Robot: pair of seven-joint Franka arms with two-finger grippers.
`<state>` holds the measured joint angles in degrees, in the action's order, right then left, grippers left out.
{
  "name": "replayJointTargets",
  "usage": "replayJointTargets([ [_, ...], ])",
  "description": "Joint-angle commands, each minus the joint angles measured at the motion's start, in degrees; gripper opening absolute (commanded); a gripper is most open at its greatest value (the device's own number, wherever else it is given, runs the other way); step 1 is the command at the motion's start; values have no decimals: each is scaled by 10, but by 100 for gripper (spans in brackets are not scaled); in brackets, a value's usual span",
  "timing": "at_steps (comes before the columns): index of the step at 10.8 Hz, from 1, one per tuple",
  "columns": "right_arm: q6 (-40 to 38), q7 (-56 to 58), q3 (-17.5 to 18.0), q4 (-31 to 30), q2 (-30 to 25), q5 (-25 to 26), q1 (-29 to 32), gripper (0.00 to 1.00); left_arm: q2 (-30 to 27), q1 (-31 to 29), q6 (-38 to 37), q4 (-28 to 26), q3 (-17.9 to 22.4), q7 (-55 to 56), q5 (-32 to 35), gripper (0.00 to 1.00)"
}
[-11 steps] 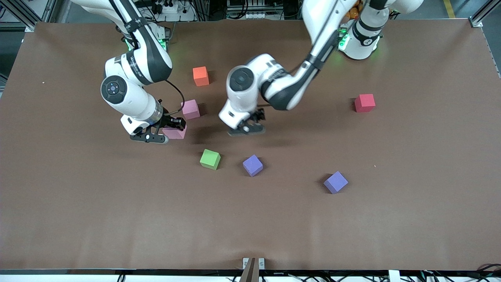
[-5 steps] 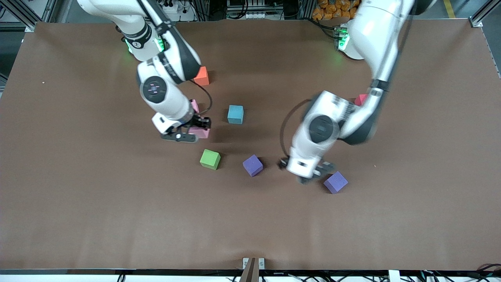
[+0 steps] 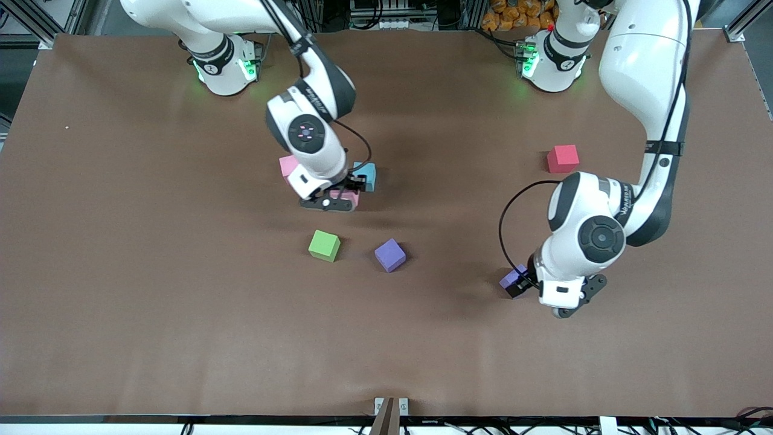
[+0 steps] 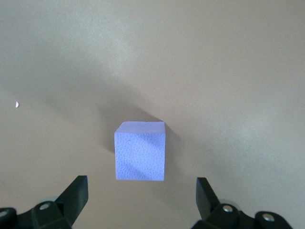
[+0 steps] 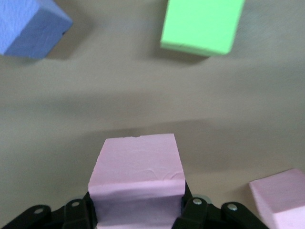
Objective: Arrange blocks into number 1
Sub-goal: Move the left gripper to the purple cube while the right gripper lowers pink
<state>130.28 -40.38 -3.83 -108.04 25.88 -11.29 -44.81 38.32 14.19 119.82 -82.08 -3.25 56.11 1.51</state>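
Gripping a pink block (image 5: 137,164), the right gripper (image 3: 331,199) must place it, while the left gripper (image 3: 546,290), fingers apart, lines up on a purple block (image 4: 140,151).

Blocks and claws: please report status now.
Right claw shut on pink block, beside blue block. Left claw open over purple block. Nothing in the way.

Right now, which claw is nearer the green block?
Right. The right claw, shut on a pink block, hangs beside the blue block; the left claw is open at a purple block.
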Motion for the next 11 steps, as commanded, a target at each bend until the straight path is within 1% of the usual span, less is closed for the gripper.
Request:
replayJointTargets([
  [1, 19, -16, -12, 23, 34, -7, -24, 63, 11, 5, 16, -4, -4, 33, 13, 100],
  [4, 29, -29, -15, 28, 50, -8, -28, 64, 31, 5, 25, -5, -4, 44, 13, 100],
  [6, 30, -29, -15, 28, 57, -10, -32, 68, 33, 2, 25, -7, -4, 49, 13, 100],
  [9, 44, -29, -15, 35, 67, -36, -47, 68, 42, -7, 26, -7, -4, 54, 14, 100],
  [11, 52, -29, -15, 40, 74, -36, -53, 68, 54, -7, 47, -7, -4, 56, 12, 100],
])
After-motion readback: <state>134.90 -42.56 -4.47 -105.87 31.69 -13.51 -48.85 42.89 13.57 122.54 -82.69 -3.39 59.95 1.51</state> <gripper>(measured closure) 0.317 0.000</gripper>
